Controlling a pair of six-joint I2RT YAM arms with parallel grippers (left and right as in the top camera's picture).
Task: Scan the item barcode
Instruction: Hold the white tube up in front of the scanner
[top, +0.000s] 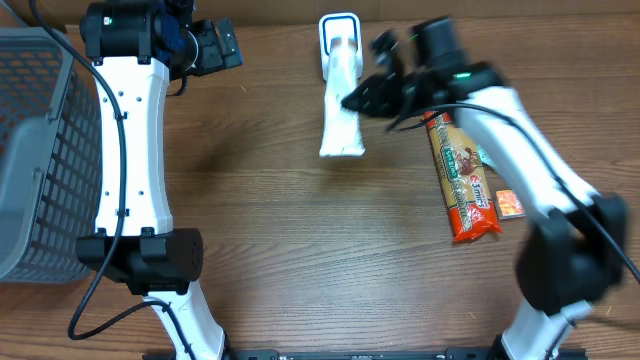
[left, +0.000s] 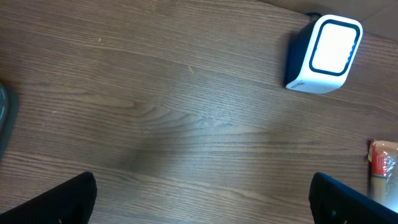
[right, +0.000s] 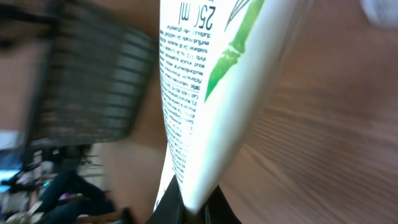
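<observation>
**Right gripper (top: 358, 98) closed on the tube (top: 340, 135) - scan not yet shown as done**

From overhead, the right gripper is shut on a white tube, pinching it near its middle. The tube runs down the table (top: 300, 260) from the scanner (top: 338, 25), and its top end overlaps the scanner's front in this view. Whether it is lifted or resting on the wood cannot be told from here. The left gripper (top: 222, 45) sits well apart near the basket (top: 30, 150), its jaws wide open and empty. A red snack packet (top: 465, 180) lies on the table under the right arm, untouched.

The left wrist camera shows bare table between its own spread fingers (left: 74, 199), nothing held. The scanner (left: 324, 55) stands at the far right with its white window in plain sight, and the end of the packet (left: 384, 171) pokes in at the edge. The tube does not show here.

The right wrist camera looks straight up the tube (right: 205, 93), whose middle is nipped tight between the fingers (right: 166, 208). Small print and a green plant drawing face the lens - no barcode can be made out on this side. The basket (right: 87, 81) is a blur behind.

By my reckoning the pick is done and the tube is up at the scanner. What is left is turning the barcode to the window and getting a read, and nothing here shows one.
</observation>
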